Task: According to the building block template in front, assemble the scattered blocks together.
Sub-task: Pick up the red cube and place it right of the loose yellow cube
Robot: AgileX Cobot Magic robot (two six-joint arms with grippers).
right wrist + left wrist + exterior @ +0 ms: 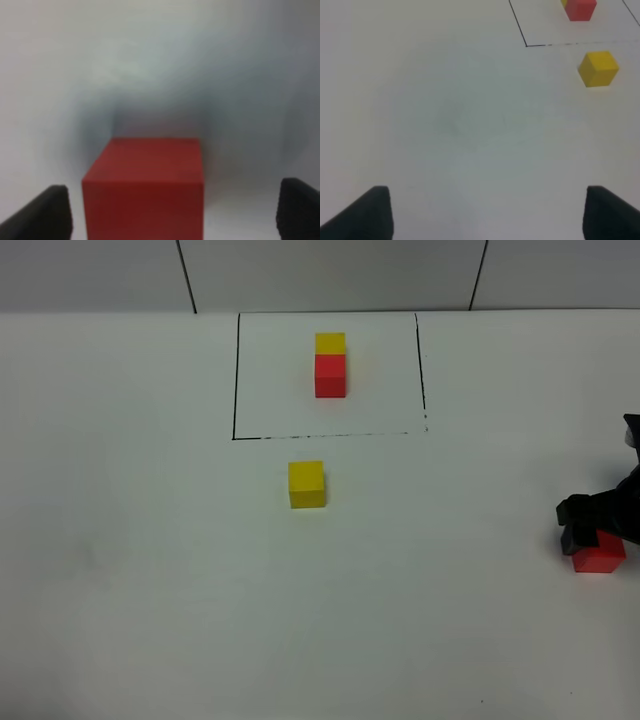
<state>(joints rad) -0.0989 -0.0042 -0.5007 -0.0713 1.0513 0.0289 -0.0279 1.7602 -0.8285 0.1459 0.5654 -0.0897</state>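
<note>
The building block template (330,365), a yellow cube joined to a red cube, sits inside a thin black rectangle at the back centre. Its red part (580,9) also shows in the left wrist view. Of the scattered blocks, the yellow cube (307,484) (598,68) rests just in front of the frame. The red cube (600,557) (145,190) lies at the far right edge. My right gripper (595,540) (172,215) straddles it, open, with gaps on both sides of the cube. My left gripper (487,215) is open over bare table, left of the yellow cube.
The white table (150,570) is bare to the left and front. The drawn black frame line (235,380) bounds the template area. A wall with dark seams (186,275) runs along the back.
</note>
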